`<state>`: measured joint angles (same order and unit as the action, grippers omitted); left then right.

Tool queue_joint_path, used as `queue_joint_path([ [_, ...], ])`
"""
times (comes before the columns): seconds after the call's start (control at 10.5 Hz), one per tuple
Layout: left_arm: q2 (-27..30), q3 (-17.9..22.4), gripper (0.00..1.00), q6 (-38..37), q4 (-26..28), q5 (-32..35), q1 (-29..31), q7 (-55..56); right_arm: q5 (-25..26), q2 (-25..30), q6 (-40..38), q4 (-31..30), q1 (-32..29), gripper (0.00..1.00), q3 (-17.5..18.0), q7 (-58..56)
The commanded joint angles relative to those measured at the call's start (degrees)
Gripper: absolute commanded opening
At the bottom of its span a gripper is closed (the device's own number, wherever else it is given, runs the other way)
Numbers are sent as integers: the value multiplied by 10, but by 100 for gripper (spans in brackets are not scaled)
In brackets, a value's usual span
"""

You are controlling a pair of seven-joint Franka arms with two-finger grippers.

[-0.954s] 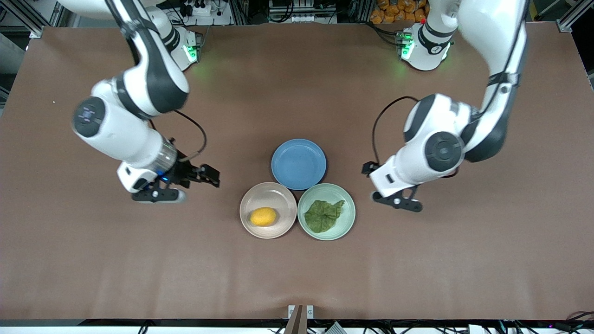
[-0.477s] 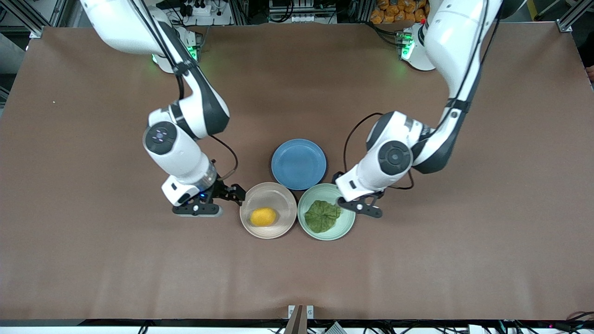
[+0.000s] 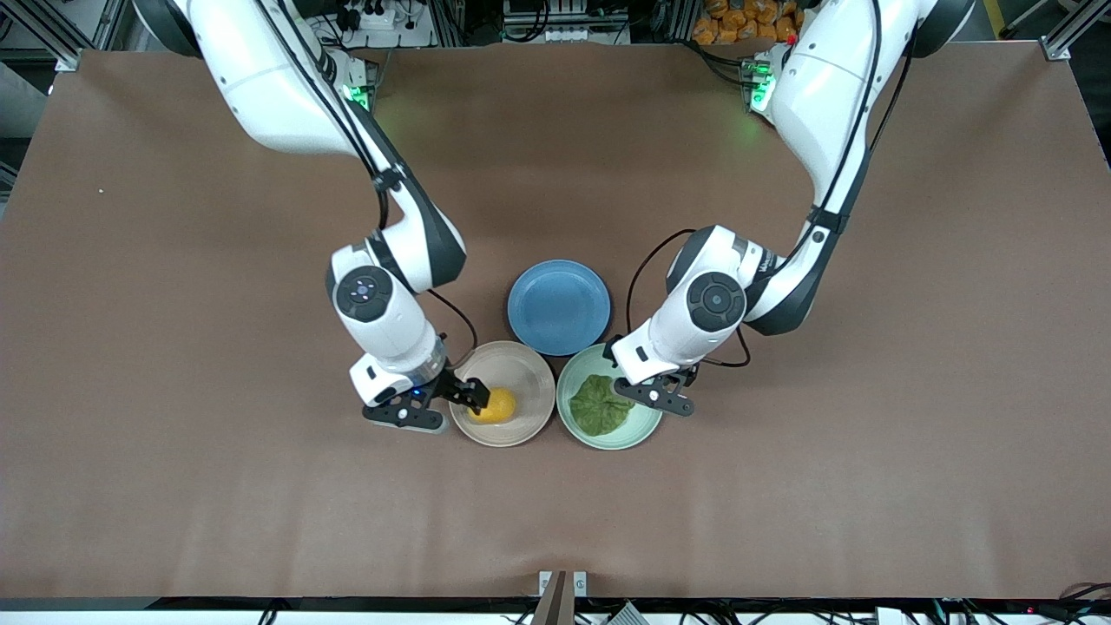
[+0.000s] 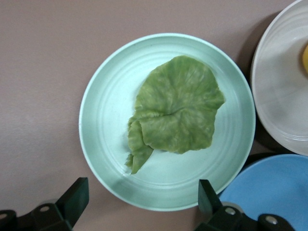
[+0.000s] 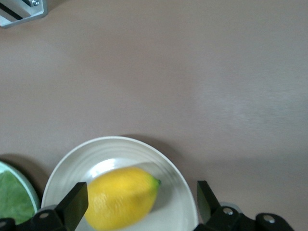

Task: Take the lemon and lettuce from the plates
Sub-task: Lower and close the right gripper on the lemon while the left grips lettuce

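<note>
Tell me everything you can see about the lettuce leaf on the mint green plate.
The thin, wrinkly green lettuce leaf lies flat and limp in the round pale mint green plate, roughly at its middle, one ragged edge folded into a narrow tail. Veins crease its matte surface. Only the plate touches it. The left arm's black two-finger tool hangs open above the plate, not touching the leaf.

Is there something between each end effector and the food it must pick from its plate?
Nothing visible. The right end effector is open over the beige plate, beside the lemon. The left end effector is open over the green plate; the lettuce lies uncovered.
</note>
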<state>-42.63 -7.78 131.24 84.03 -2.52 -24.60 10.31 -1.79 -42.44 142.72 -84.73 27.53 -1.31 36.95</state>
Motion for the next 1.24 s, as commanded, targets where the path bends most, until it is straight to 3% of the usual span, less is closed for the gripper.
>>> queue_joint_path([
  [0.0, -26, 5, 100, 18, -13, -10, -10, 4, 14, -54, 13, 65, 16, 100, -5, 79],
  [0.76, -75, 5, 100, 139, -15, -11, -23, 38, 13, -84, 16, 64, 38, 100, -5, 167],
  [1.14, -91, 5, 100, 156, -15, -11, -26, 43, 13, -94, 30, 62, 40, 100, -5, 167],
])
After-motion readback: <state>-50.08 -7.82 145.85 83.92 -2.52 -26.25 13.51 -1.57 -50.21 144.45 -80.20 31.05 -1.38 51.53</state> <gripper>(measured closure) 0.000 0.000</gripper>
